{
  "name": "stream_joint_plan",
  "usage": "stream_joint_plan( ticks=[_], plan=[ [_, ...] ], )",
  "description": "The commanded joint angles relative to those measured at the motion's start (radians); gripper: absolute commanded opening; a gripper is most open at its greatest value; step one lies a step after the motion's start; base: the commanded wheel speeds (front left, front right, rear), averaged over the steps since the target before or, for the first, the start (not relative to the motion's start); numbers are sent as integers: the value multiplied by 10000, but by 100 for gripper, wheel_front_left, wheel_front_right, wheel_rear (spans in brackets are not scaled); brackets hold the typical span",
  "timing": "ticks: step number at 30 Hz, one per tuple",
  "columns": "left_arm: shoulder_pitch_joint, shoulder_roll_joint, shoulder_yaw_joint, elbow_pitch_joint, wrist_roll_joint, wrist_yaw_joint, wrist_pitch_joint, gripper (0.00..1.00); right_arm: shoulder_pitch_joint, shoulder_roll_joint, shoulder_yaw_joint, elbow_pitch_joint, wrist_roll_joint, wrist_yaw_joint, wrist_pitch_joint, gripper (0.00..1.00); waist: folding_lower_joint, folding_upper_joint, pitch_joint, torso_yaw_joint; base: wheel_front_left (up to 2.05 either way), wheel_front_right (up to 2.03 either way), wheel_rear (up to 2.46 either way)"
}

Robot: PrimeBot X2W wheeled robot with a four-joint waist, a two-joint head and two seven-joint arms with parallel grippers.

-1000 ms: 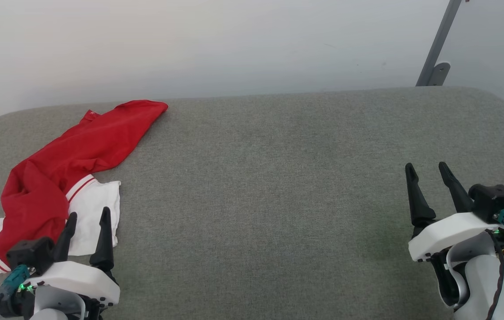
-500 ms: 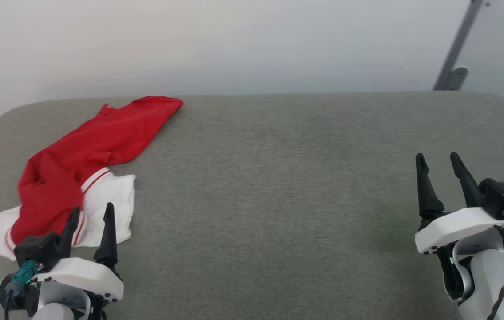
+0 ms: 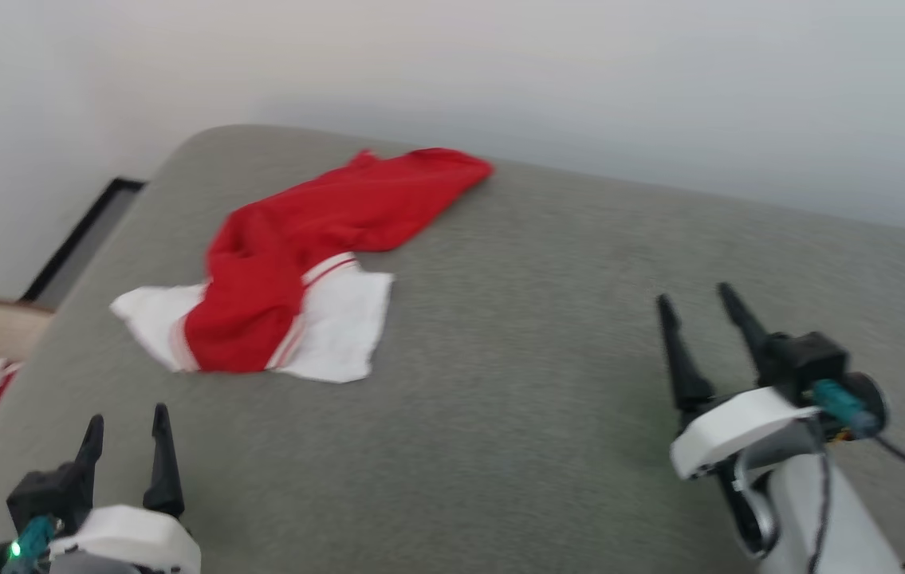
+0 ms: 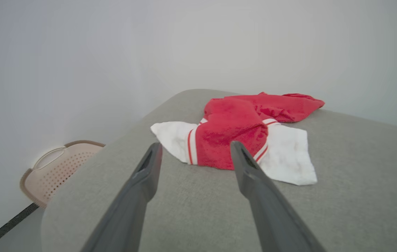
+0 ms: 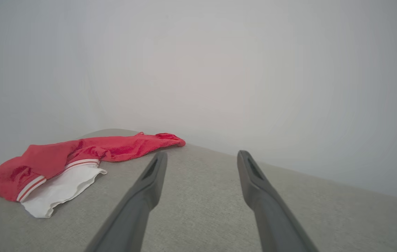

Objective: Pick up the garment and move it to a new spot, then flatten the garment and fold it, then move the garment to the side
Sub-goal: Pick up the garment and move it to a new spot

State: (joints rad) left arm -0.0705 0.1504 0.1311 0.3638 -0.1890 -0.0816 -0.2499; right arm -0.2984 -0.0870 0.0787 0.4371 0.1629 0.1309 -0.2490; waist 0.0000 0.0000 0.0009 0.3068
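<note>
A plain pale wall is backing a wide grey padded surface [image 3: 500,414], and at its far left a tan perforated basket [image 4: 55,171] is sitting lower down beside the edge. Next along, the left claw [image 3: 127,414] is hovering over the near left corner with its two fingers spread and nothing between them. Ahead of it, and not touching it, the garment [image 3: 301,271] is lying crumpled on the left half of the surface. Its white cuff panels are spreading flat at the near end, and the red body is bunching over them and trailing off toward the far edge by the wall. It is looking soft, thin and light, so it will likely sag and trail once lifted (a flat white corner may be awkward to pinch off the padding). The raised red fold above the striped trim, or the free far end, seems the easier place to take hold. Well off to the right, the right claw [image 3: 694,293] is waiting over bare padding, fingers also parted and empty.
</note>
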Motion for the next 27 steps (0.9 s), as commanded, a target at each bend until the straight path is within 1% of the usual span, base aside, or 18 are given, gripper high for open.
stream_joint_plan(
  ticks=[1,5,8,13,16,17,20,23,24,26,27],
  plan=[
    [197,-84,121,-104,258,100,-98,100,-119,91,256,122,-191,-3,-107,100,0,0,6,927,0,0,0],
    [456,-321,454,-339,494,212,-177,100,-252,185,808,426,-222,-3,-186,100,0,0,45,1628,0,0,0],
    [606,-499,571,-526,523,252,-176,100,-331,227,1118,537,-129,-3,-174,100,0,0,65,1923,0,0,0],
    [771,-695,682,-729,546,209,-176,100,-465,262,1464,692,-61,-3,-174,100,0,0,137,1961,0,0,0],
    [681,-715,660,-727,532,49,-176,100,-620,277,1568,700,-60,-3,-174,100,0,0,273,1677,0,0,0],
    [681,-715,660,-727,532,49,-176,100,-620,277,1568,700,-60,-3,-174,100,0,0,273,1677,0,0,0],
    [150,-525,334,-602,609,-226,-176,100,-802,286,1581,653,-119,-3,-174,100,0,0,639,1197,0,0,0],
    [-742,-26,-166,-218,564,-414,-173,100,-957,282,1526,586,-236,-3,-174,100,0,0,1102,659,0,0,0],
    [-1102,166,-305,89,404,-445,-160,100,-1011,279,1508,564,-280,-3,-174,100,0,0,1267,463,0,0,0],
    [-1936,828,-793,838,321,-488,327,100,-1066,277,1485,580,-343,-5,-174,100,0,0,1541,34,0,0,0],
    [-2435,1081,-1186,1090,-18,-485,522,100,-1108,287,1473,609,-372,-5,-174,100,0,0,1693,-186,0,0,0]
  ],
)
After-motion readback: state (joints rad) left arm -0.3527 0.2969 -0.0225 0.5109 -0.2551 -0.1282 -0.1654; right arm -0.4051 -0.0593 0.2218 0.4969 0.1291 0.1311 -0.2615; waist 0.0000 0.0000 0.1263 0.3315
